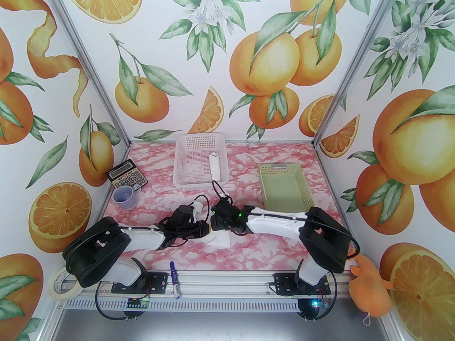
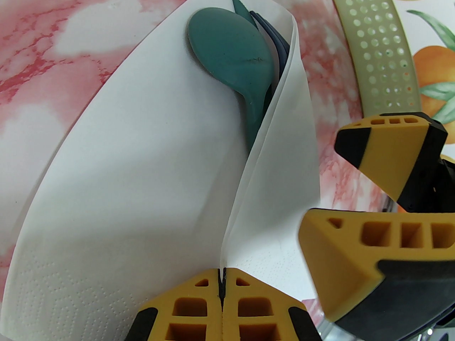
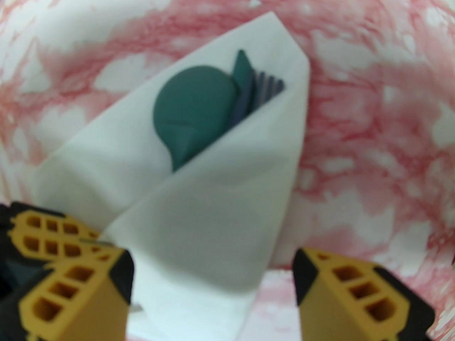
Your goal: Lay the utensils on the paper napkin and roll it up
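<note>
The paper napkin point(image 2: 124, 197) lies on the pink marble table, one side folded up and over the utensils. A teal spoon point(image 2: 231, 52) and the tines of a darker fork point(image 2: 275, 44) stick out of the fold's open end. My left gripper point(image 2: 222, 279) is shut on the edge of the raised fold. From the right wrist, the spoon point(image 3: 193, 108) and fork point(image 3: 266, 85) lie tucked in the napkin point(image 3: 220, 218). My right gripper point(image 3: 213, 272) is open, one finger on each side of the fold. From above, both grippers meet over the napkin point(image 1: 222, 238).
A white mesh basket point(image 1: 201, 136) at the back holds a white rolled bundle point(image 1: 214, 165). A green basket point(image 1: 279, 166) stands at the back right. A calculator point(image 1: 126, 179) and a blue cup point(image 1: 125, 195) sit at the left. A blue-capped marker point(image 1: 175, 279) lies on the front rail.
</note>
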Controlling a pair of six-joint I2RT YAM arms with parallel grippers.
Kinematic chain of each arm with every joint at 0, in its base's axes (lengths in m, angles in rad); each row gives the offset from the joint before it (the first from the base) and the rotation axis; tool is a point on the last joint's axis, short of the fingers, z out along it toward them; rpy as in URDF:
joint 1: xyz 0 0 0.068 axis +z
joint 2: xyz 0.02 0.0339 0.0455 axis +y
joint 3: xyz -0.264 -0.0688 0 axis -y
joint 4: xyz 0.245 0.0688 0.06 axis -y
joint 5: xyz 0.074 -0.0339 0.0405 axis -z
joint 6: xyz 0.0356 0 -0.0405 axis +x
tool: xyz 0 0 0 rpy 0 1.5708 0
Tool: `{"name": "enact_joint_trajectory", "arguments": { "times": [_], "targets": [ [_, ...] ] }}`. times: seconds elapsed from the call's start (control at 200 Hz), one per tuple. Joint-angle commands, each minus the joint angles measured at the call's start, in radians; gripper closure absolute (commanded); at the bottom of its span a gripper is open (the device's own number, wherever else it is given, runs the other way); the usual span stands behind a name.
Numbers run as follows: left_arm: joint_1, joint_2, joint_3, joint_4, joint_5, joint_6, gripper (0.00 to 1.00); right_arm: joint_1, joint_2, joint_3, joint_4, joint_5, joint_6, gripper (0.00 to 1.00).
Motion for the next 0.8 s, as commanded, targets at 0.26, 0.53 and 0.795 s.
{"name": "enact_joint_trajectory", "arguments": {
  "times": [0.26,0.53,0.795],
  "targets": [
    [-0.003,0.026,-0.03,-0.041,-0.008,-0.002,1.0,0.013,0.095,0.041,-0.06,0.03,-0.028,0.21],
    [-0.002,0.024,-0.031,-0.049,-0.015,-0.005,1.0,0.012,0.104,0.023,-0.134,0.085,-0.047,0.25],
    [-0.002,0.013,-0.031,-0.066,-0.025,-0.008,1.0,-0.009,0.088,-0.012,-0.16,0.098,-0.066,0.3]
  ]
}}
